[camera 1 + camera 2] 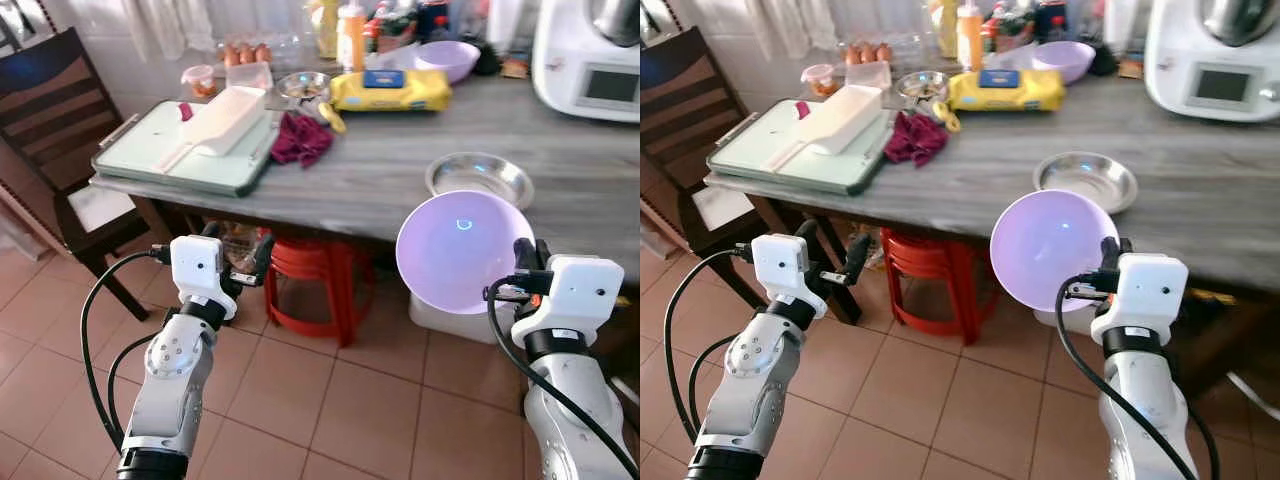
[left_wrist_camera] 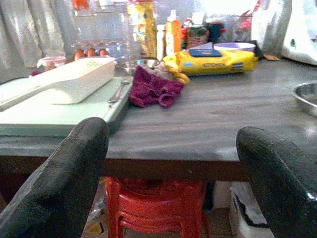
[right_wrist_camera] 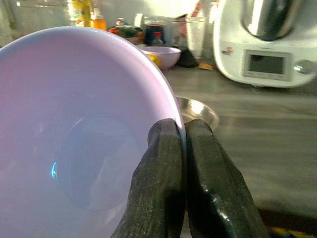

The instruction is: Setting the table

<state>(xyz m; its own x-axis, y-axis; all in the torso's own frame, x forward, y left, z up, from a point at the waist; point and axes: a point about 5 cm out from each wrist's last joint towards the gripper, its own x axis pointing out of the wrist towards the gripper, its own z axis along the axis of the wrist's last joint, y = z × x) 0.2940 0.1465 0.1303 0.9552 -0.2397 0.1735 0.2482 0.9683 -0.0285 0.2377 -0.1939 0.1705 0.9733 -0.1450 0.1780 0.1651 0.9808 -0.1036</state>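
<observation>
At the near right edge of the table, the right gripper [image 3: 184, 148] has its two black fingers [image 3: 158, 168] pinched together on the rim of a lilac bowl [image 1: 460, 250], one finger inside and one outside. The bowl hangs tilted on edge, its hollow facing back toward the robot, up above the height of the table top, at its front edge. Just beyond it on the grey tabletop [image 1: 400, 180] sits a shallow steel dish [image 1: 480, 178], and further off to the right a white kitchen machine [image 1: 590, 55]. The left gripper [image 1: 245, 262] hovers above the table edge on the left, its fingers spread wide with nothing between them, above a stack of red stools [image 1: 315, 280] tucked under the table. On the far left of the top lie a pale green tray [image 1: 130, 160] with a white basket [image 1: 235, 115], a crumpled maroon cloth [image 1: 300, 138] and a yellow wipes pack [image 1: 390, 90]; a second lilac bowl [image 1: 445, 58] stands at the back. The grip is the worry, I'd say: a thin rim hold on a smooth, tilted bowl could let it swing or slip free. If it is pushed forward without being lifted first, its lower rim could knock the table edge, and set down carelessly it could clash with the steel dish.
</observation>
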